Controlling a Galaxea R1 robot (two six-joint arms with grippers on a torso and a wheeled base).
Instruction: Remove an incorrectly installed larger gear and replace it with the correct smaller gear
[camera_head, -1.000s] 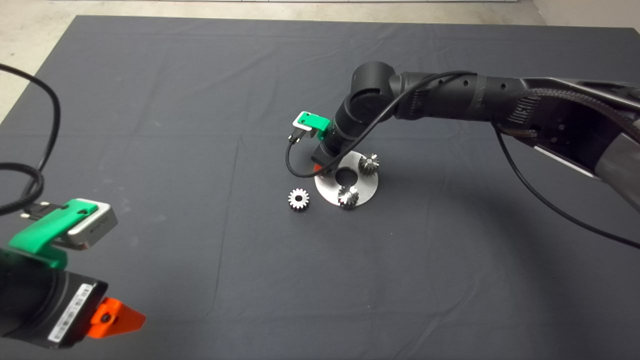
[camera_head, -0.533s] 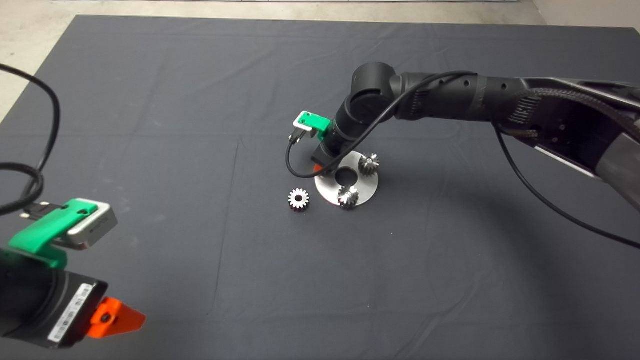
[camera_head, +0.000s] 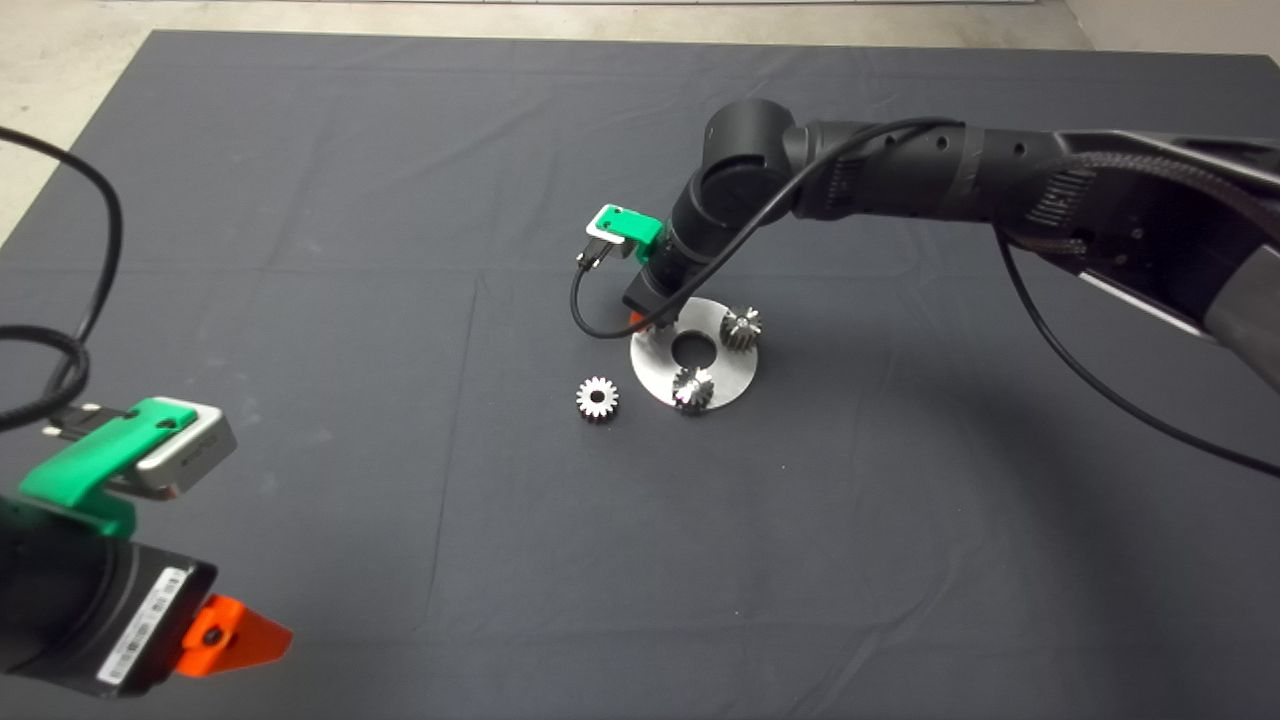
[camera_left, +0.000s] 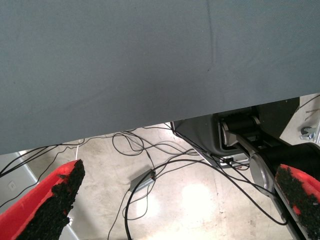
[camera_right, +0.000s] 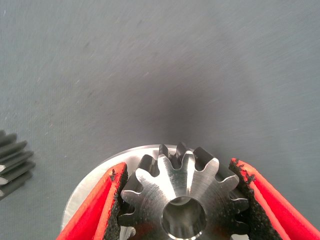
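In the right wrist view my right gripper (camera_right: 178, 171) is shut on the larger gear (camera_right: 182, 200), a shiny silver gear with coarse teeth and a centre hole. It holds it over the rim of the round steel plate (camera_right: 87, 187). In the head view the right gripper (camera_head: 640, 320) is at the far left edge of the plate (camera_head: 735, 368), and the arm hides the larger gear. The smaller gear (camera_head: 597, 397) lies flat on the mat left of the plate. My left gripper (camera_head: 235, 635) is parked at the lower left, open and empty.
Two small gears with glinting tops stand on the plate, one at its right (camera_head: 741, 328) and one at its front (camera_head: 693, 388). The plate has a round centre hole (camera_head: 692, 350). A gear's toothed edge (camera_right: 12, 162) shows on the mat in the right wrist view.
My right arm has risen a little, and its gripper now sits higher over the plate's left edge. More of the plate shows. The left arm has not moved.
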